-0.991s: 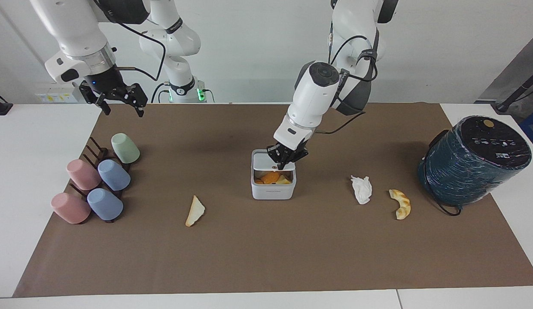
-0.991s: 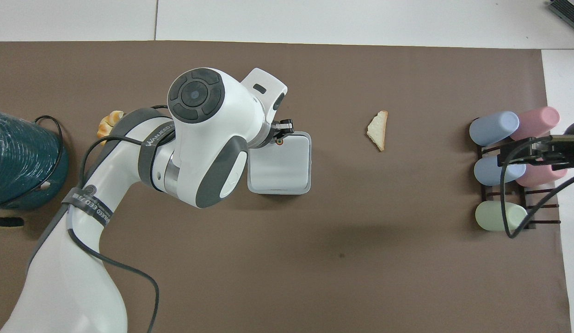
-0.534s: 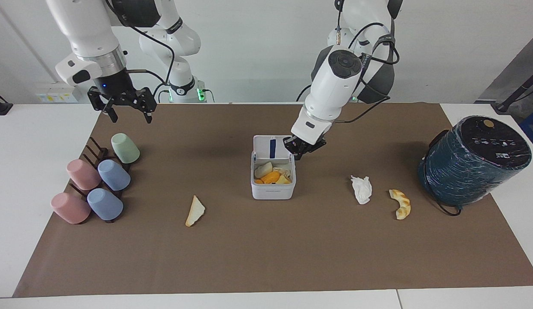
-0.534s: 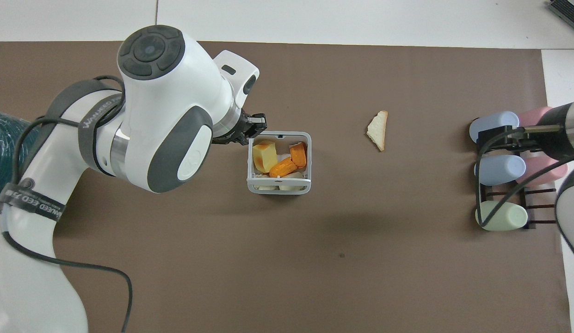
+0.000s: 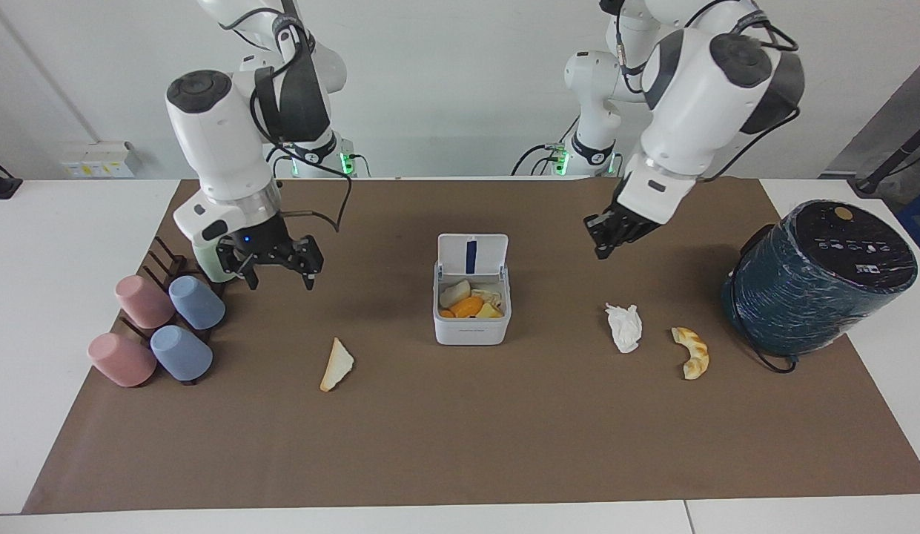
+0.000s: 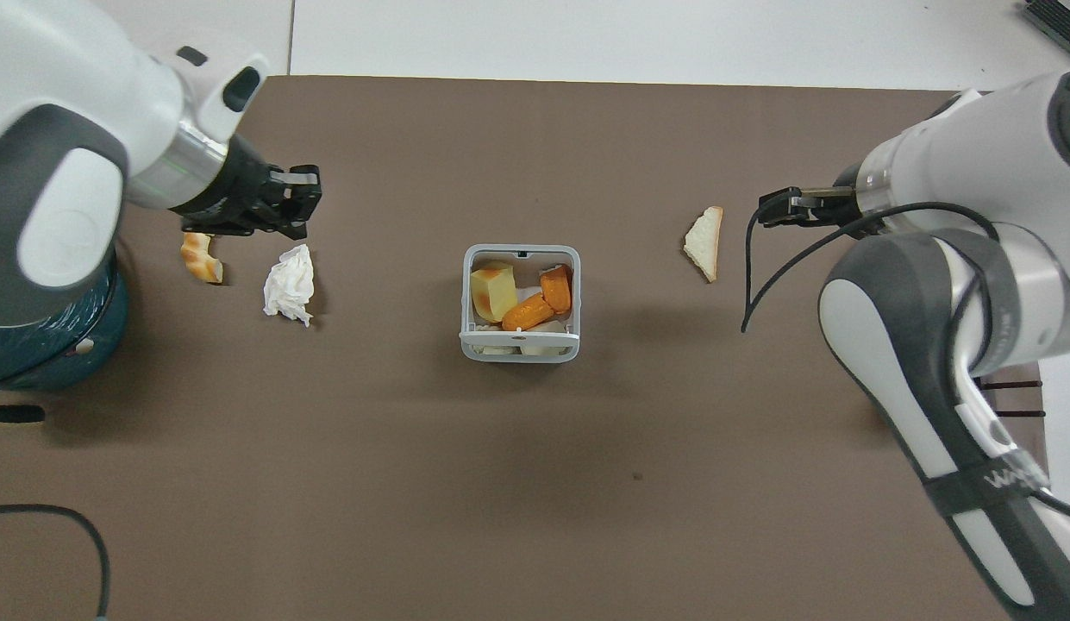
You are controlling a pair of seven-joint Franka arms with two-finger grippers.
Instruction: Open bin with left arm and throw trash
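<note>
We are looking at a task that is partly done. The bin (image 5: 471, 300) is standing open in the middle of the brown mat (image 5: 460, 445), its flat lid (image 5: 472, 254) tipped up on the side nearer the robots, so the opening step seems finished. Throwing the trash is what is left: all three scraps are lying on the mat outside the bin.

The toast slice (image 5: 336, 364) is lying toward the right arm's end of the table, and the tissue (image 5: 624, 326) and the croissant (image 5: 691, 352) are lying close together, a small gap between them, toward the left arm's end, between the bin and the dark teal cylinder (image 5: 815, 278).

We are holding the left gripper (image 5: 611, 236) up in the air over the mat near the tissue, with its fingertips pressed together and nothing between them. Our right gripper (image 5: 276, 268) is hanging with its fingers spread wide and empty, over the mat between the cup rack (image 5: 163, 315) and the toast, and we judge it is heading for that slice.

The bin itself is a small white square box with rounded corners. It is already holding several pieces: a yellow block, two orange chunks and something pale underneath, though we cannot quite make out what the pale pieces are. A blue strip is showing on the inside of the raised lid.
</note>
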